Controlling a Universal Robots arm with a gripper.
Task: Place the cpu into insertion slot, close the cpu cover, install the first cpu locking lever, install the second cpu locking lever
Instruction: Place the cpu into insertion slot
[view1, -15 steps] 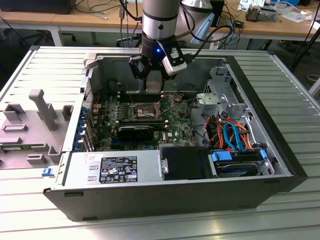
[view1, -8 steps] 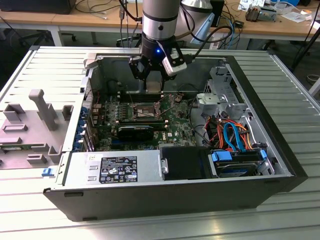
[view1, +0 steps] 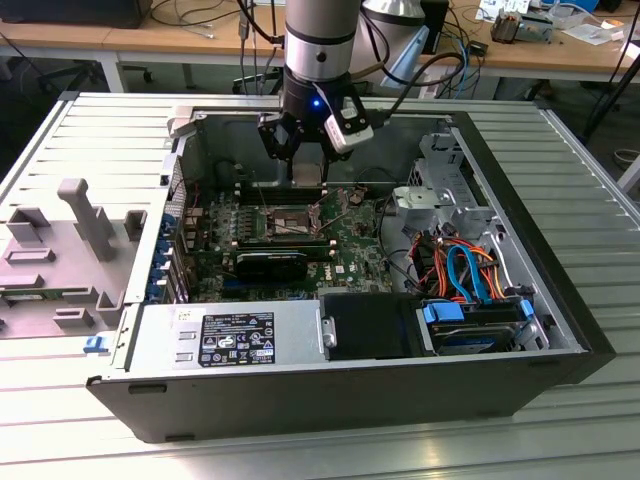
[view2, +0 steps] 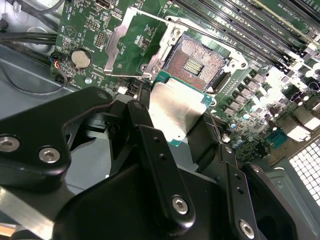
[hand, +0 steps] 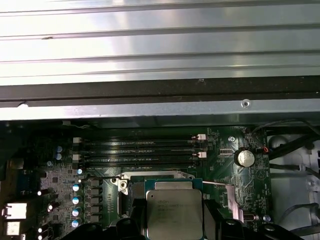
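Note:
In both wrist views my gripper (view2: 176, 122) (hand: 175, 226) is shut on the cpu (view2: 172, 107) (hand: 175, 210), a flat silver-topped chip with green edges held by two opposite sides. The chip hangs just above and partly over the insertion slot (view2: 197, 60) (hand: 123, 184), whose dark pin field lies bare. The cpu cover (view2: 116, 44) is swung open and rests beside the socket on the green board. In the exterior view the gripper (view1: 303, 172) hovers inside the open computer case, over the insertion slot (view1: 285, 222).
Long black memory slots (hand: 140, 152) run beside the socket, and a coin battery (view2: 81, 58) sits near the open cover. The case walls (view1: 470, 150), a power supply (view1: 230, 338) and a drive bay with blue and orange cables (view1: 465, 275) ring the board. A grey fixture (view1: 60, 250) stands outside the case.

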